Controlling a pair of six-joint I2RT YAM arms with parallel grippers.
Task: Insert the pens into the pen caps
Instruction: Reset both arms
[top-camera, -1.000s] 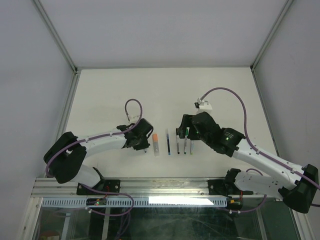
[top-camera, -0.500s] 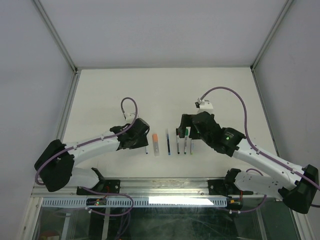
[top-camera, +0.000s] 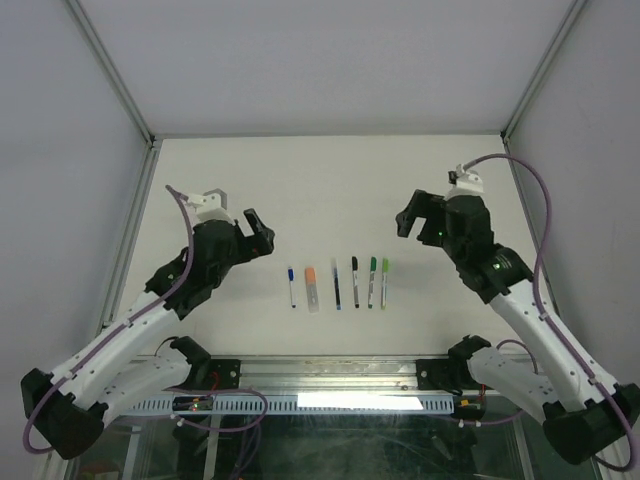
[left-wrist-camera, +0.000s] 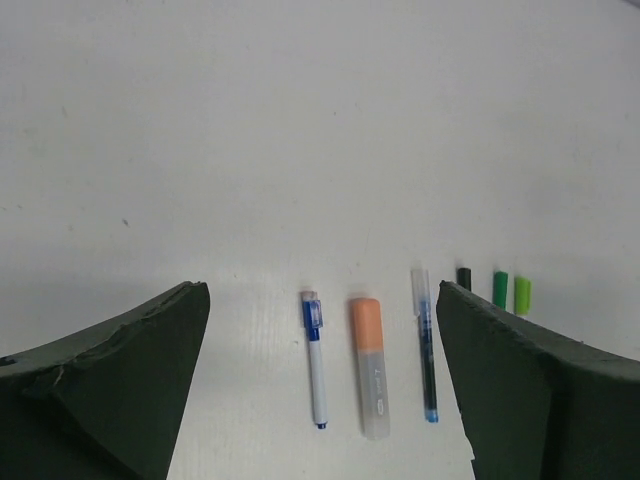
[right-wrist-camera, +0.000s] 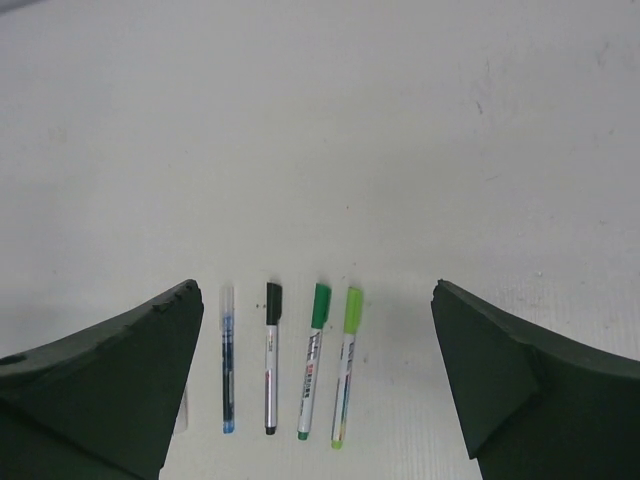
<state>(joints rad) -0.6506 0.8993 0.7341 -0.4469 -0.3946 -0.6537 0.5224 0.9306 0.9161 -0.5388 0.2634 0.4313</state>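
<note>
Six pens lie side by side in a row, each with its cap on. From the left: a white pen with a blue cap (top-camera: 292, 285) (left-wrist-camera: 316, 370), a thick clear pen with an orange cap (top-camera: 312, 288) (left-wrist-camera: 369, 365), a dark blue pen (top-camera: 336, 284) (left-wrist-camera: 427, 345) (right-wrist-camera: 228, 370), then pens capped in black (top-camera: 355, 282) (right-wrist-camera: 271, 360), dark green (top-camera: 372, 281) (right-wrist-camera: 311, 365) and light green (top-camera: 384, 281) (right-wrist-camera: 347, 370). My left gripper (top-camera: 258, 230) (left-wrist-camera: 322, 290) hangs open and empty, up and left of the row. My right gripper (top-camera: 412, 214) (right-wrist-camera: 317, 287) hangs open and empty, up and right of it.
The white table (top-camera: 330, 180) is walled by grey panels on the left, back and right. An aluminium rail (top-camera: 320, 372) with the arm bases runs along the near edge.
Both arms have lifted and swung outward from the row. The left gripper opened and left the blue-capped pen lying at the row's left end. The right gripper opened wider.
</note>
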